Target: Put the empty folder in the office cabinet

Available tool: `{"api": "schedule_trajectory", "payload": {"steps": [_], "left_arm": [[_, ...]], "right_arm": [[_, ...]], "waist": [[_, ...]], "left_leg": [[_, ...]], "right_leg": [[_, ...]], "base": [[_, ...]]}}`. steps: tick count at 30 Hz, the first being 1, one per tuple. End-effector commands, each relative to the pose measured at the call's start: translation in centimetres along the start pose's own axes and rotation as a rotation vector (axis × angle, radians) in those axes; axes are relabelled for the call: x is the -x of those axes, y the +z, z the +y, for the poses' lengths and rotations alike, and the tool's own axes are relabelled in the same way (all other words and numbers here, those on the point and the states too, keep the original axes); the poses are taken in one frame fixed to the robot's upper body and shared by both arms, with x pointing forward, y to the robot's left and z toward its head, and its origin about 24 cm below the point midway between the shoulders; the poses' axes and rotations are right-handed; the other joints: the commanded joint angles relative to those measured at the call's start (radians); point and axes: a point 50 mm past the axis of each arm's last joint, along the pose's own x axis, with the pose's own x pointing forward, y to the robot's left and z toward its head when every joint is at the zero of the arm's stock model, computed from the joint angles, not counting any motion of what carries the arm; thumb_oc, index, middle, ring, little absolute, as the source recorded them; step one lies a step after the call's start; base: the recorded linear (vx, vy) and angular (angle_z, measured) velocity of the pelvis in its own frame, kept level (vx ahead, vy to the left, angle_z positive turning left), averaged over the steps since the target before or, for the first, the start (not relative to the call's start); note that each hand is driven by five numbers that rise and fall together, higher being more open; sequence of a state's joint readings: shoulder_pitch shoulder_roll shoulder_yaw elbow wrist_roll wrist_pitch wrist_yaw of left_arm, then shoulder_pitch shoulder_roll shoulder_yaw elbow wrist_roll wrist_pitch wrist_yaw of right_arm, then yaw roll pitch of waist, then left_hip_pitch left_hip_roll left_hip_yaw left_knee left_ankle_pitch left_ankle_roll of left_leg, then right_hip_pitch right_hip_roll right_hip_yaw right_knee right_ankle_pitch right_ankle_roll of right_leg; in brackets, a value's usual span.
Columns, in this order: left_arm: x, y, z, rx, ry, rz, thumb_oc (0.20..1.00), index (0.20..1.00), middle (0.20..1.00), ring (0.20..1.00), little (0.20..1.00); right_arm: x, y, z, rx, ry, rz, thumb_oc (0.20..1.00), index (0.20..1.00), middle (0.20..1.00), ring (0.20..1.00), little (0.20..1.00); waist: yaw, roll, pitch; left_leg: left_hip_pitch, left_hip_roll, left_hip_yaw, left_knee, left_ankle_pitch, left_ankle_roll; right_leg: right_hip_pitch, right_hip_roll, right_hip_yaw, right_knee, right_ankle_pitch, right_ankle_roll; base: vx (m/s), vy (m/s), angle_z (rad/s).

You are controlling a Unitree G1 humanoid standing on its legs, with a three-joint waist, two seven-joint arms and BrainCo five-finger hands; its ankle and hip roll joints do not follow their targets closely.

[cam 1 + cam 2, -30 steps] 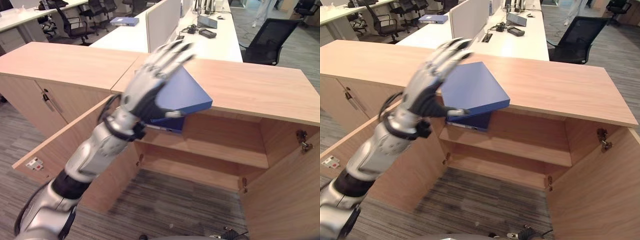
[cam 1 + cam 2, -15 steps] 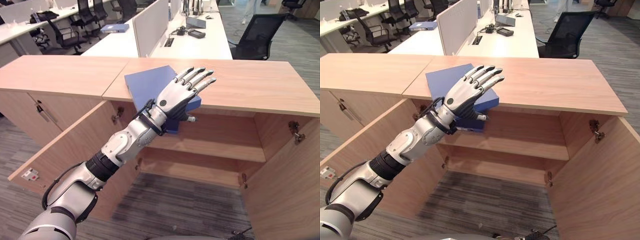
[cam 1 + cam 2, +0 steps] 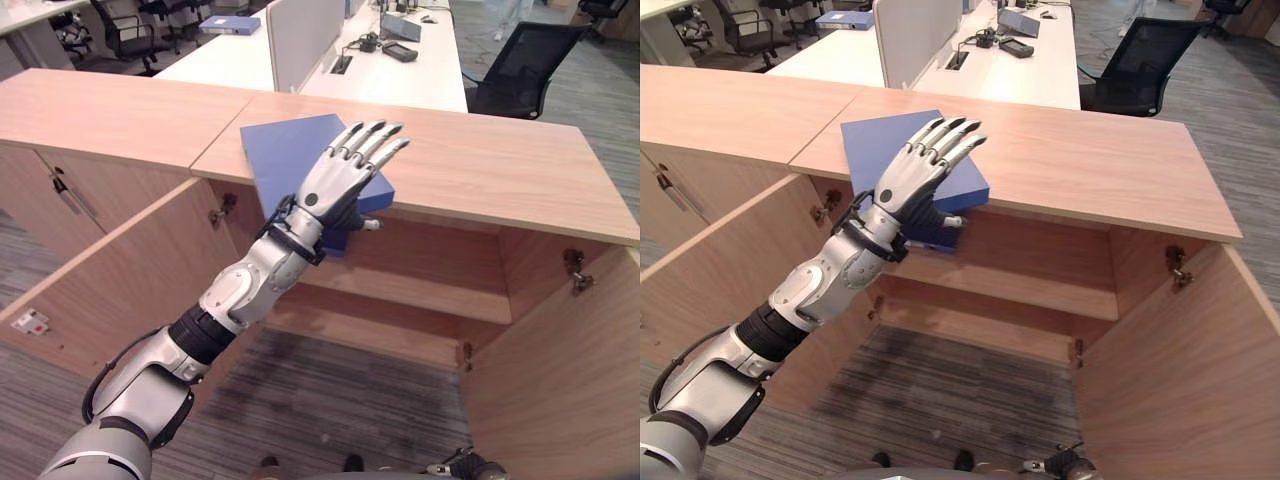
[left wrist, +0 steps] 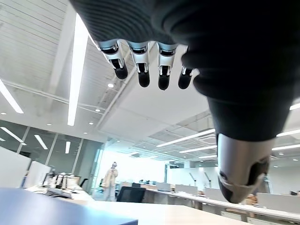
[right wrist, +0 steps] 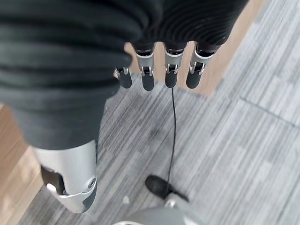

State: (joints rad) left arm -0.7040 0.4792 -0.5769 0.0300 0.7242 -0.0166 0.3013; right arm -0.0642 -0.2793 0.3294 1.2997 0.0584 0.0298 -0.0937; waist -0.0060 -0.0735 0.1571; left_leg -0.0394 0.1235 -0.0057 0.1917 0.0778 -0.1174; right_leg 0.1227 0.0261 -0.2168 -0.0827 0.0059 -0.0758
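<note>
A blue folder (image 3: 285,150) lies flat on the wooden cabinet top (image 3: 500,170), and its near corner sticks out over the front edge. My left hand (image 3: 335,185) reaches up from the lower left. Its straight fingers are spread over the folder's top and the thumb juts out below the overhanging corner. In the left wrist view the fingers (image 4: 143,77) point out above the folder's blue surface (image 4: 47,208). The cabinet below stands open, showing an inner shelf (image 3: 430,295) with another blue folder at its left. My right hand (image 5: 147,75) hangs over the grey floor with relaxed fingers and holds nothing.
The cabinet's left door (image 3: 110,280) and right door (image 3: 560,370) swing out toward me. Behind the cabinet are white desks with a partition (image 3: 300,35), a black chair (image 3: 520,70) and another blue folder (image 3: 228,24). A person (image 4: 111,180) stands far off.
A second ago the left arm was swinging with the folder already lying flat on the cabinet top. The folder still lies flat on top under the hand. The view has shifted.
</note>
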Motion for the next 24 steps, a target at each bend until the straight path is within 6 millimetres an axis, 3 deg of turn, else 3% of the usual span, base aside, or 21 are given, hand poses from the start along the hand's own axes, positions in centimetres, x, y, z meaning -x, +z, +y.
{"api": "schedule_trajectory", "payload": {"steps": [1,3,7,14,18,19,21,24], "left_arm": [[-2.0,-1.4,2.6,-0.041,0.145,0.064,1.000,1.000,1.000,1.000,1.000],[-1.9,-1.5,2.7,-0.038,0.166,0.065,1.000,1.000,1.000,1.000,1.000],[-1.3,-2.0,2.6,-0.034,0.172,0.091,1.000,1.000,1.000,1.000,1.000],[0.3,-1.6,2.8,0.056,0.196,0.102,1.000,1.000,1.000,1.000,1.000],[1.3,-1.4,3.1,0.079,0.199,0.095,1.000,1.000,1.000,1.000,1.000],[2.5,-1.6,3.5,0.082,0.204,0.109,1.000,1.000,1.000,1.000,1.000],[3.0,-1.6,3.7,0.075,0.199,0.109,1.000,1.000,1.000,1.000,1.000],[3.8,-1.8,3.7,0.075,0.187,0.117,1.000,1.000,1.000,1.000,1.000]], "right_arm": [[-0.1,0.7,-0.9,0.023,-0.045,-0.013,1.000,1.000,1.000,1.000,1.000],[-0.1,1.2,-1.2,0.035,-0.063,-0.031,1.000,1.000,1.000,1.000,1.000],[-0.1,0.7,-0.6,0.053,-0.043,-0.019,1.000,1.000,1.000,1.000,1.000],[0.0,0.5,0.6,0.041,0.002,-0.014,1.000,1.000,1.000,1.000,1.000],[0.0,0.9,1.2,0.046,0.024,-0.026,1.000,1.000,1.000,1.000,1.000],[0.1,1.1,1.7,0.052,0.042,-0.035,1.000,1.000,1.000,1.000,1.000],[0.1,1.2,1.7,0.056,0.048,-0.043,1.000,1.000,1.000,1.000,1.000],[0.1,1.7,1.6,0.037,0.050,-0.061,1.000,1.000,1.000,1.000,1.000]], "waist": [[-0.017,-0.015,0.026],[-0.001,-0.008,0.045],[0.001,0.005,0.016],[0.002,0.032,-0.027],[0.010,0.032,-0.041],[0.022,0.034,-0.046],[0.029,0.038,-0.039],[0.027,0.042,-0.005]], "left_leg": [[-0.084,-0.065,-0.051,0.005,-0.088,0.046],[-0.160,-0.106,-0.081,-0.030,-0.037,0.047],[-0.109,-0.112,-0.130,-0.103,-0.036,0.049],[0.024,-0.115,-0.112,-0.261,-0.034,0.074],[0.050,-0.136,-0.094,-0.279,-0.052,0.093],[0.073,-0.159,-0.086,-0.279,-0.076,0.120],[0.083,-0.164,-0.081,-0.279,-0.082,0.131],[0.094,-0.178,-0.101,-0.275,-0.083,0.150]], "right_leg": [[0.030,-0.046,0.044,-0.005,-0.046,0.130],[0.031,-0.047,0.059,-0.005,-0.043,0.132],[0.033,-0.045,0.085,-0.005,-0.054,0.140],[0.041,-0.082,0.100,-0.002,-0.060,0.162],[0.039,-0.106,0.115,0.009,-0.061,0.180],[0.022,-0.142,0.123,0.074,-0.065,0.204],[-0.004,-0.158,0.131,0.141,-0.067,0.218],[-0.094,-0.174,0.176,0.315,-0.003,0.239]], "base": [[0.02,0.068,0.41],[0.03,0.116,0.20],[0.08,0.099,-0.55],[0.13,0.208,-0.31],[0.08,0.207,0.02],[0.11,0.283,-0.05],[0.06,0.222,-0.18],[-0.03,0.147,-0.16]]}}
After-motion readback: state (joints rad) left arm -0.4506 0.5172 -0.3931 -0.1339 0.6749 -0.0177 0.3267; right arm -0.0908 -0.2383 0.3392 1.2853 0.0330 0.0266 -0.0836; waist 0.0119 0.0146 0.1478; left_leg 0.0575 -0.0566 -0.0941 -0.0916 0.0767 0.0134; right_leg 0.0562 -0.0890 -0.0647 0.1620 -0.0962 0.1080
